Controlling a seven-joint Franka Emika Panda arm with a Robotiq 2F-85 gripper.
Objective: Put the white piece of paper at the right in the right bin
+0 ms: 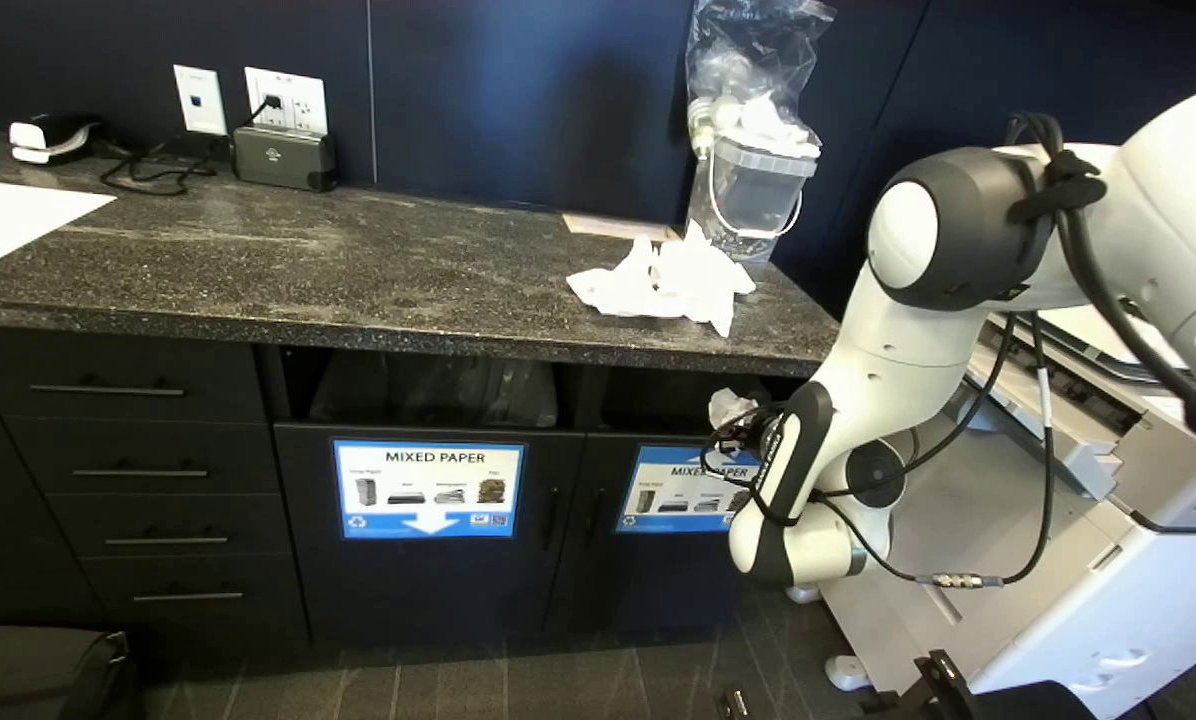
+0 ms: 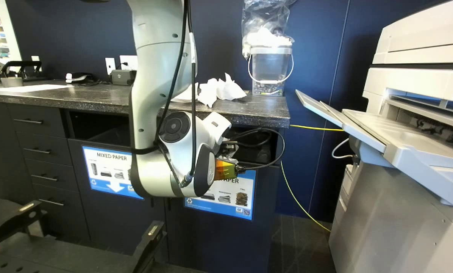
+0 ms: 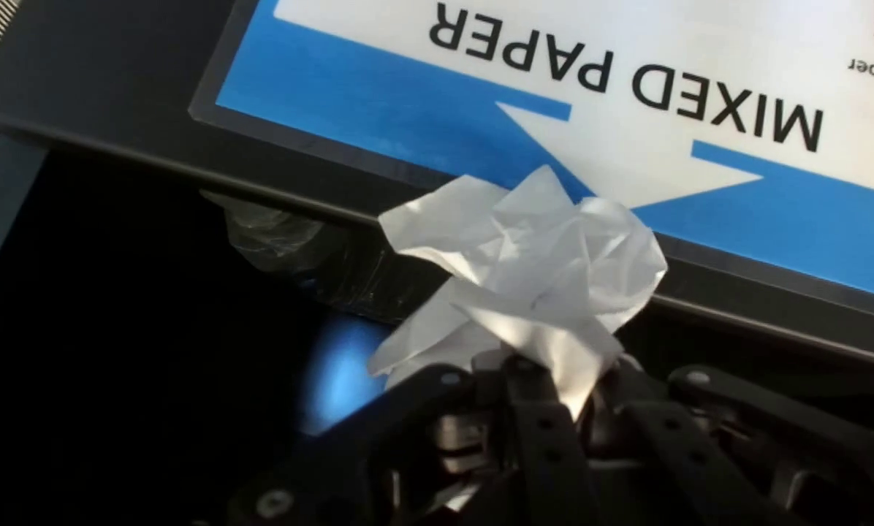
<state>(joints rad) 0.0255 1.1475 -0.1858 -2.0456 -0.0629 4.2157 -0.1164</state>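
Gripper (image 3: 570,374) tight on crumpled paper (image 3: 536,263)

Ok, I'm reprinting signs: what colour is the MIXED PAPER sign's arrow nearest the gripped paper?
White; the arrow shows best in the wrist view.

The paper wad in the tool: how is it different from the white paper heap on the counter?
The paper wad is pinched in the tool, below counter height, while the paper heap rests on the counter. In an exterior view, what shows of the paper wad looks smaller; the paper heap spreads wider. Both are white, crumpled and irregular.
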